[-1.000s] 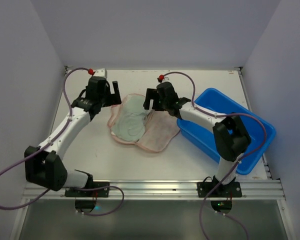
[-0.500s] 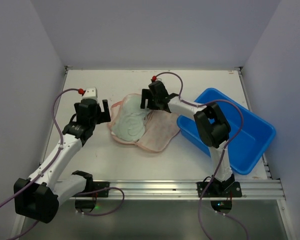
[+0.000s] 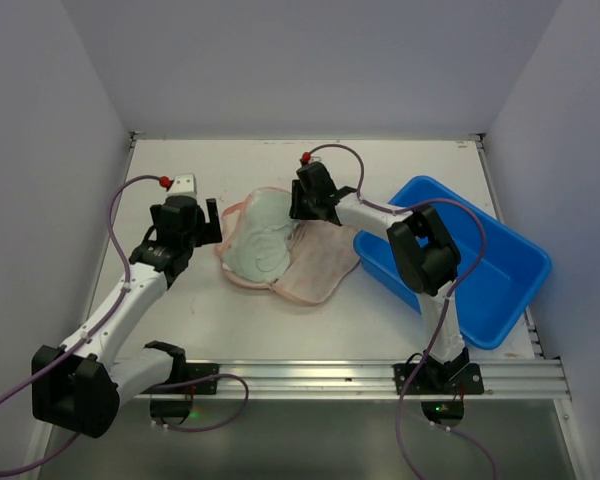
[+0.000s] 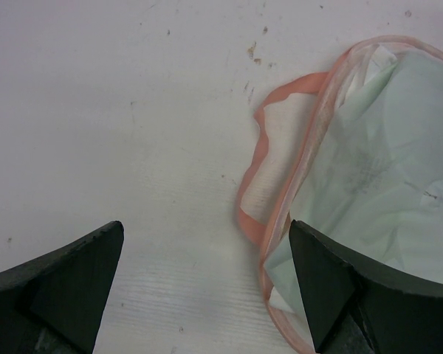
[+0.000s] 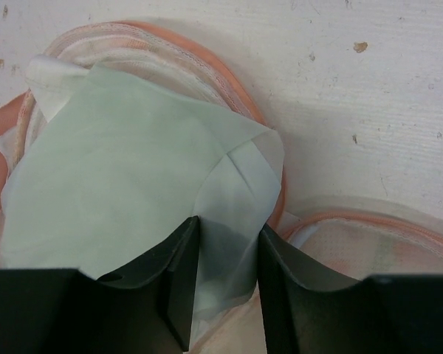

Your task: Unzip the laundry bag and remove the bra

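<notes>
The laundry bag (image 3: 318,270) lies unzipped and spread flat at mid-table, its pink mesh lining (image 5: 369,247) up. The bra (image 3: 255,245), pale white-green fabric, rests on the bag's left half. My right gripper (image 3: 293,205) is down at the bra's far right corner. In the right wrist view its jaws (image 5: 229,243) have closed in on a folded flap of the bra (image 5: 118,169), which fills the gap between them. My left gripper (image 3: 208,222) hangs open over bare table beside the bag's left rim (image 4: 310,147), jaws (image 4: 205,236) empty, right finger over the bra's edge (image 4: 376,162).
A blue plastic tub (image 3: 480,260) stands at the right, close to the right arm's elbow. A thin orange strap loop (image 4: 255,169) lies on the table outside the bag's left rim. White walls close off the back and both sides.
The right jaws have narrowed onto the bra's flap. The left arm pulled back from the bag's far left side towards me, then held still with its jaws wide.
</notes>
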Available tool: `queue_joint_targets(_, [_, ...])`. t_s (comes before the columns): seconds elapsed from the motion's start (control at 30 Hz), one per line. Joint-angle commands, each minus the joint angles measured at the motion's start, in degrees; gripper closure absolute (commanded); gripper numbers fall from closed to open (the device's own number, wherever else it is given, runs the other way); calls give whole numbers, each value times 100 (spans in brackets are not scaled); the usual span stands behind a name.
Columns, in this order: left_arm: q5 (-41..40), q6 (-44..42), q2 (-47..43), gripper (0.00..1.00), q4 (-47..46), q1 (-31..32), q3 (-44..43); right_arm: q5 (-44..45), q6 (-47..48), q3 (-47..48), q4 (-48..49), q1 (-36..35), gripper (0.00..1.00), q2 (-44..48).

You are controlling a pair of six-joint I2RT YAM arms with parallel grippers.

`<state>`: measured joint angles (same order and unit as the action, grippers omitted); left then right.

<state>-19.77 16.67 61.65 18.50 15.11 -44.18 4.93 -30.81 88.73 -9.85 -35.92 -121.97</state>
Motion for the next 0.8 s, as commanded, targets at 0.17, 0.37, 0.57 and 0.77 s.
queue_joint_targets(0.17, [-53, -129, 75, 3, -224, -44, -64, 8, 198, 66, 71, -20, 76, 446])
queue_joint_targets(0.37, [-36, -129, 102, 3, -207, -44, -73, 289, 417, 65, 27, -152, 97, 692])
queue_joint_targets(0.57, [-53, -129, 128, 3, -189, -44, -82, 360, 602, 197, -43, -301, 100, 973])
queue_joint_targets(0.77, [-53, -129, 128, 3, -171, -52, -82, 456, 760, 250, -70, -442, 100, 1246])
